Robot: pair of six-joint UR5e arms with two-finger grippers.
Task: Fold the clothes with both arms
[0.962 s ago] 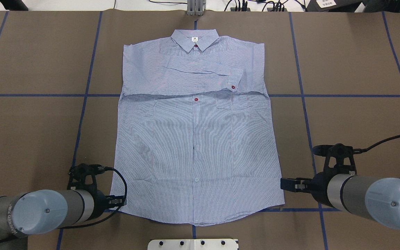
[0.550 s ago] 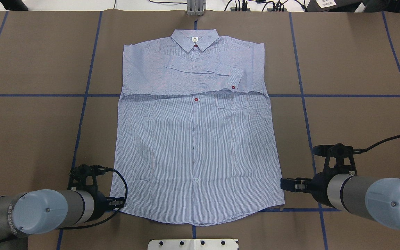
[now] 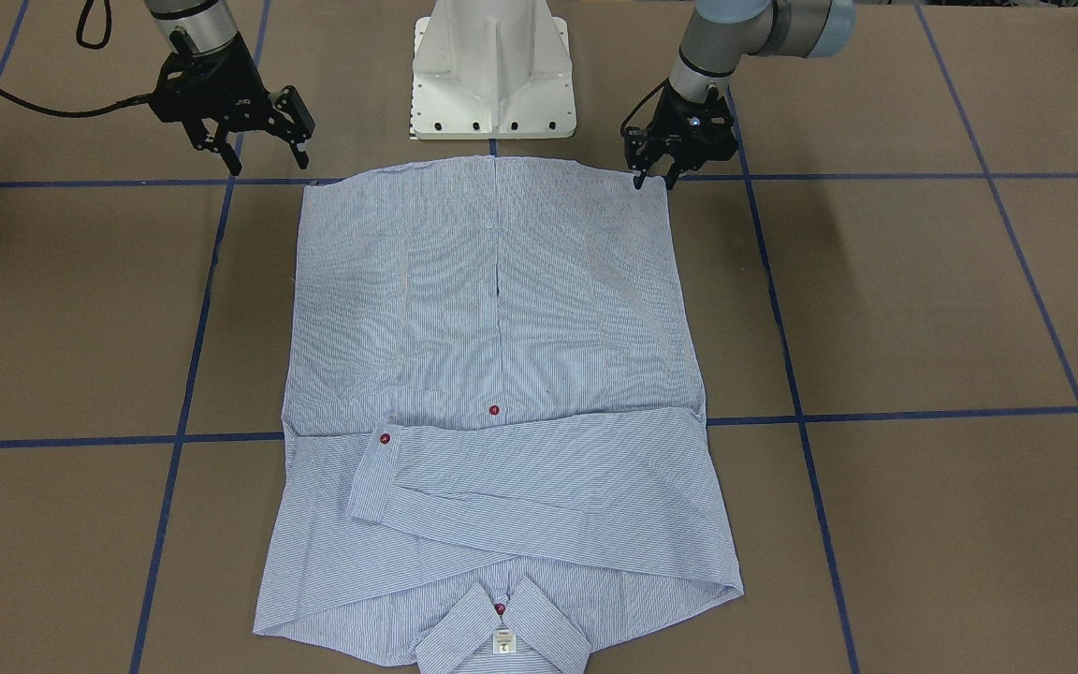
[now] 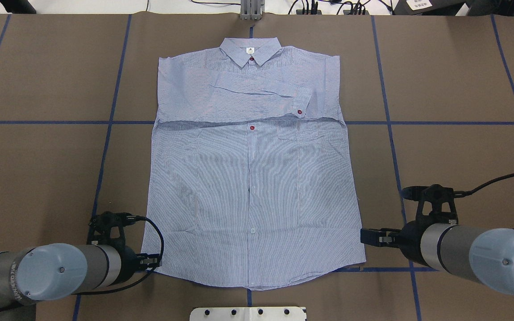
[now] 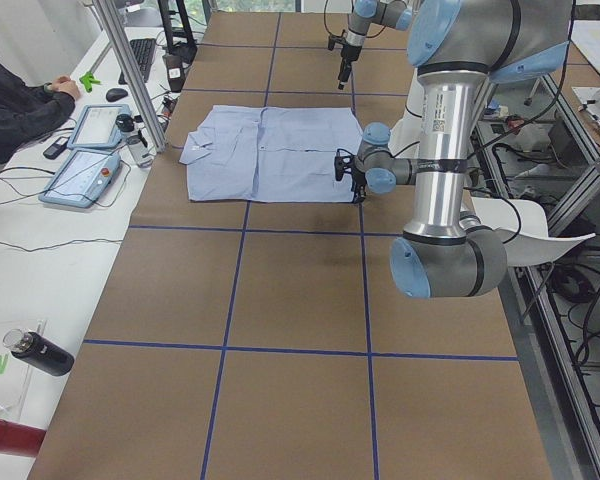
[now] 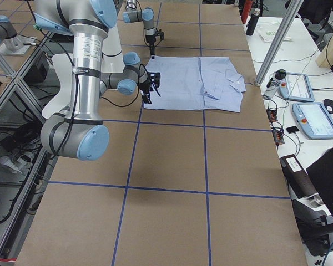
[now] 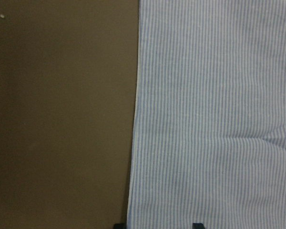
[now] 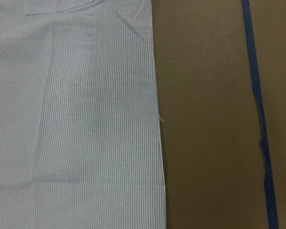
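**A:** Where is everything?

**B:** The shirt [image 4: 252, 178] lies flat and front up on the brown worktop [image 4: 440, 80]. Its collar [image 4: 250, 49] is on the side far from the robot, and the sleeves [image 4: 257, 91] are crossed over the chest. The left tool [image 3: 653, 180] is low at the hem's left corner with its jaws spread. The left wrist view shows its fingertips [image 7: 119, 225] apart, with the shirt's side edge between them. The right tool [image 3: 269, 161] is spread too, but it is off the cloth, just beside the hem's right corner, and seems to sit higher.

**A:** So what worries you?

**B:** Mostly the mismatch. If the left tool pinches and lifts before the right one is on its corner, I'd expect the hem to rise on one side. The body would then swing askew, and the fold would land crooked.

**A:** And the right side?

**B:** Its corner lies very close to bare worktop. A slightly wide descent would close on nothing, or catch only a sliver of edge that slips out mid-lift.

**A:** Anything about the cloth itself?

**B:** It is thin and has two layers. A shallow pinch could take the front panel alone and leave the back lying on the worktop. A deep one could push the fingertips against the worktop and bunch the hem.

**A:** And the sleeves?

**B:** They rest loosely on the chest. A fast or jerky carry could tug the body under them and slide the sleeves out of place.
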